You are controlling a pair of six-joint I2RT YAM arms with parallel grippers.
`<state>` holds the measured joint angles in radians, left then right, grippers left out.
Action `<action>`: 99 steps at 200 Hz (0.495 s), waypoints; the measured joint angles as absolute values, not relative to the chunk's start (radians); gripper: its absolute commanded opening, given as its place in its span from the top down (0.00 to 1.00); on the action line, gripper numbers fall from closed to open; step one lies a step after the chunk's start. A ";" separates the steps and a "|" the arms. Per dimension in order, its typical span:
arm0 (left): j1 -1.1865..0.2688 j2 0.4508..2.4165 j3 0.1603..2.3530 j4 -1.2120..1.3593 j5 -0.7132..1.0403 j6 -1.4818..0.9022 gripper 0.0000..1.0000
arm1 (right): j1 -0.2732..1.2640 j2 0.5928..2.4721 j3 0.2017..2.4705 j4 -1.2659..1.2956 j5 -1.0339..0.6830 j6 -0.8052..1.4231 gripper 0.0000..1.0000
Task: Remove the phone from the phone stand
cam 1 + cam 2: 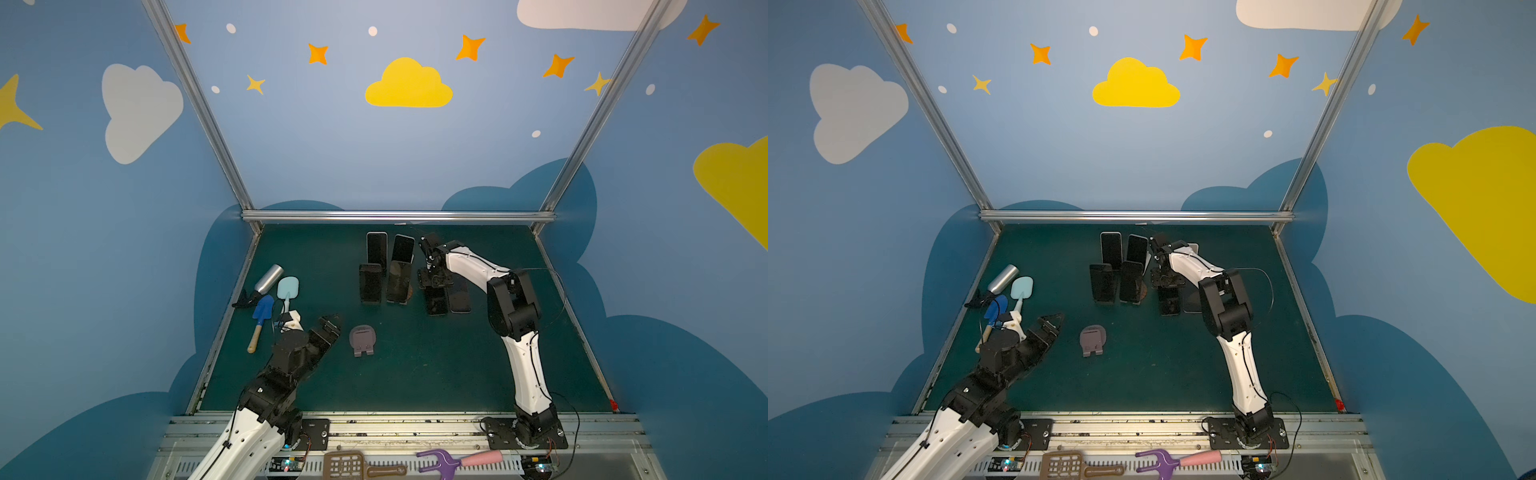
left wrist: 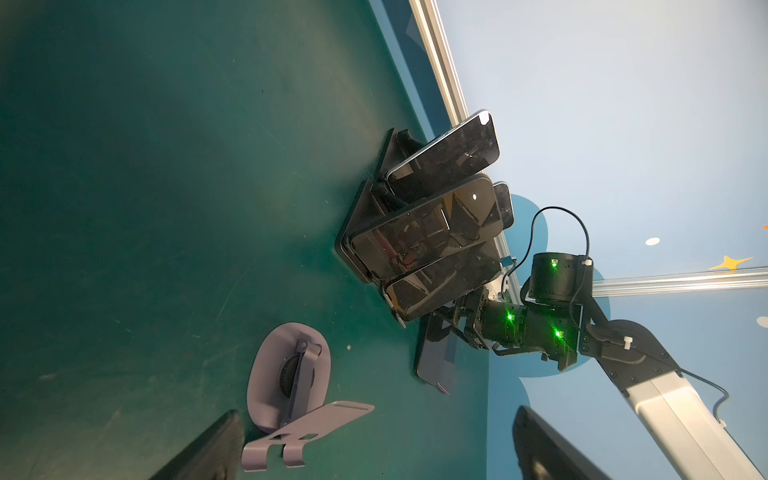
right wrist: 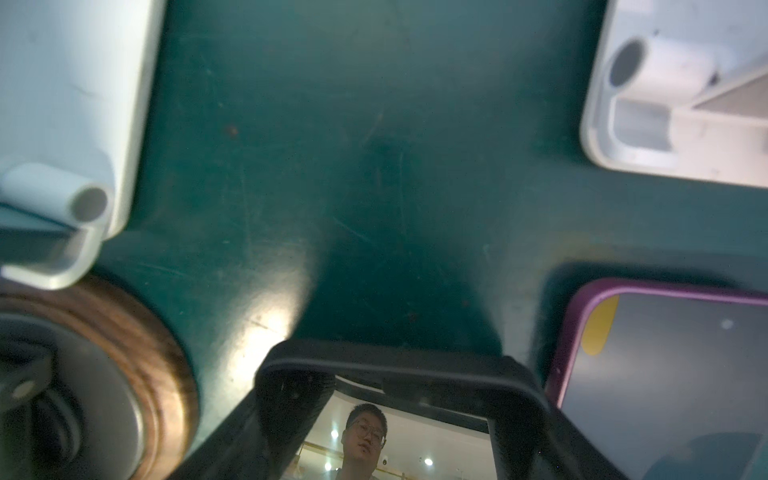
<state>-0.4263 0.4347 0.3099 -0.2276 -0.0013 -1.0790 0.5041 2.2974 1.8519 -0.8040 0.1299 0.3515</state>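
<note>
Right fingers (image 1: 432, 288), part-open, appear to clamp the phone (image 1: 436, 307) by its edges, at the back right of the desk (image 1: 415, 374), for lifting clear. Left fingers (image 2: 208, 449): wide open, empty, parked aside.

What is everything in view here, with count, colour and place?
standing phones: four, dark screens, on stands, back centre of the mat.
other phones: two, black-cased and purple-cased, side by side at the right gripper.
empty stand: one, grey-mauve, mid-mat near the left gripper.
bottle: one, silver, lying at the mat's left edge.
shovel: one, pale blue, beside the bottle.
trowel: one, dark blue, wooden handle, beside the shovel.
slotted scoop: one, brown, front rail.
rake: one, purple, pink handle, front rail.
mat: one, dark green.
left gripper: black, open.
right gripper: black, over the black-cased phone; grip unclear.
</note>
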 measured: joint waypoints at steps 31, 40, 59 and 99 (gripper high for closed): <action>-0.426 0.421 0.310 -0.234 -0.001 -1.079 0.00 | 0.506 2.303 1.864 -0.818 0.136 0.354 0.30; -0.426 0.415 0.310 -0.236 -0.001 -1.079 0.00 | 0.507 2.304 1.866 -0.820 0.140 0.355 0.30; -0.426 0.406 0.310 -0.237 -0.001 -1.079 0.00 | 0.508 2.308 1.874 -0.831 0.145 0.361 0.28; -0.426 0.403 0.310 -0.244 -0.001 -1.079 0.00 | 0.518 2.326 1.912 -0.870 0.172 0.372 0.25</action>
<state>-0.4263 0.4030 0.3099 -0.2443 -0.0013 -1.0790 0.5182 2.3260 1.9118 -0.8700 0.1719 0.3721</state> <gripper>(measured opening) 0.998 0.746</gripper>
